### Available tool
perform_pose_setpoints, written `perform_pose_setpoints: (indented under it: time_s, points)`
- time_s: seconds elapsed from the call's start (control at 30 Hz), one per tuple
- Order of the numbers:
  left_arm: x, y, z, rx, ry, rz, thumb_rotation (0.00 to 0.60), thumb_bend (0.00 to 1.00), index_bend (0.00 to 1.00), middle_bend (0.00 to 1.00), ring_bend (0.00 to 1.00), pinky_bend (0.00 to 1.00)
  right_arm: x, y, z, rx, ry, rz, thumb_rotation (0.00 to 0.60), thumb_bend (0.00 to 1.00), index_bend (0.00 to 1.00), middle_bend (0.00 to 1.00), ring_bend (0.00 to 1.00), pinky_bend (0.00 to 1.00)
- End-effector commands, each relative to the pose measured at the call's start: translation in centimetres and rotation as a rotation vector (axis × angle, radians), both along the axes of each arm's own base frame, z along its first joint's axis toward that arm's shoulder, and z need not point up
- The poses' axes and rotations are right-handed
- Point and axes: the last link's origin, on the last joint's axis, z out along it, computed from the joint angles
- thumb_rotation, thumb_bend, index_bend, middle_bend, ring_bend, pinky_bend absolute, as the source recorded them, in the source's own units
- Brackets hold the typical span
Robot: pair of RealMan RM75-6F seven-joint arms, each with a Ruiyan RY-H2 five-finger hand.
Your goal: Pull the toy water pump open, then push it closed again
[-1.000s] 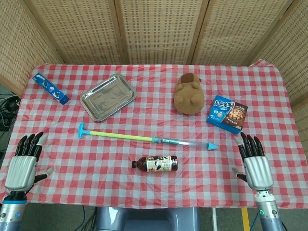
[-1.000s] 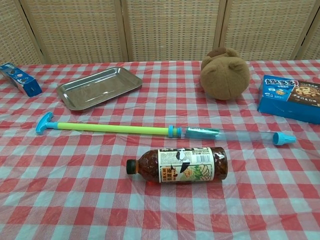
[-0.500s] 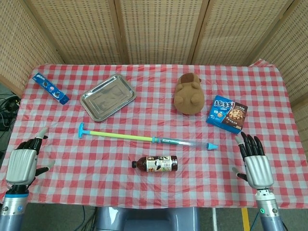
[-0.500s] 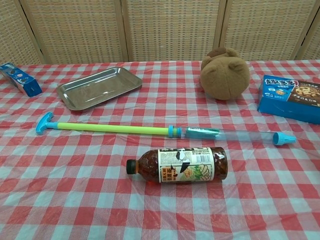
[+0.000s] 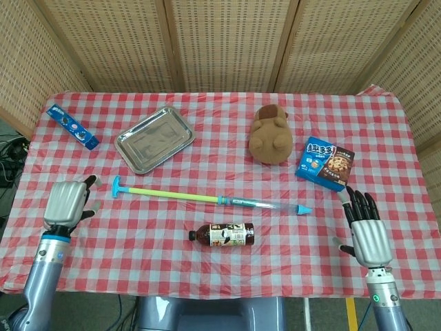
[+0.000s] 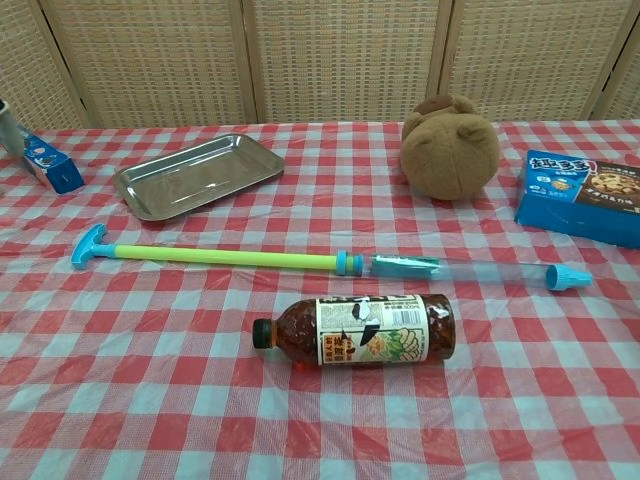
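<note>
**Pump drawn out, both hands off it**

Although the long toy water pump (image 5: 207,197) lay across the middle of the red-and-white checked tablecloth (image 5: 220,269), neither hand touched it in the head view. Its yellow-green rod ran from a blue T-handle at the left to a blue collar, then a clear tube ended in a blue tip at the right, so it was pulled open. The left hand (image 5: 67,204) sat near the T-handle with fingers curled in on nothing. The right hand (image 5: 365,226) hovered at the table's front right edge, fingers straight and apart, holding nothing. A brown tea bottle with a printed label (image 5: 222,234) lay just in front of the pump; bare cloth stretched between the left hand and the handle.

In the chest view, the pump (image 6: 240,258) lay straight, apart from the bottle (image 6: 355,329). Behind it stood a shiny metal tray (image 6: 195,176), a brown plush toy (image 6: 450,146), a blue cookie box (image 6: 580,195) and a small blue packet (image 6: 45,162). The grey sliver at the far left edge was part of the left hand.
</note>
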Motion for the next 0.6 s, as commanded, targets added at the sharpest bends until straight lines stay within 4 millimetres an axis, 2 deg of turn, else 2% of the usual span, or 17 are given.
perform_pose_setpoints:
  time_s: [0.03, 0.3, 0.6]
  points:
    - [1.8, 2.8, -1.3, -0.039, 0.032, 0.015, 0.6, 0.29, 0.42, 0.89, 0.85, 0.76, -0.2, -0.2, 0.1, 0.0, -0.004, -0.007, 0.6, 0.15, 0.0, 0.0, 0.0, 0.0]
    - [3.0, 6.3, -3.5, -0.101, 0.068, 0.083, 0.6, 0.29, 0.42, 0.89, 0.85, 0.76, -0.6, -0.7, 0.1, 0.01, -0.009, -0.027, 0.6, 0.15, 0.0, 0.0, 0.0, 0.0]
    - [3.7, 8.7, -6.7, -0.161, 0.116, 0.13, 0.6, 0.29, 0.47, 0.89, 0.85, 0.76, -1.2, -1.2, -0.1, 0.019, -0.007, -0.053, 0.6, 0.15, 0.0, 0.0, 0.0, 0.0]
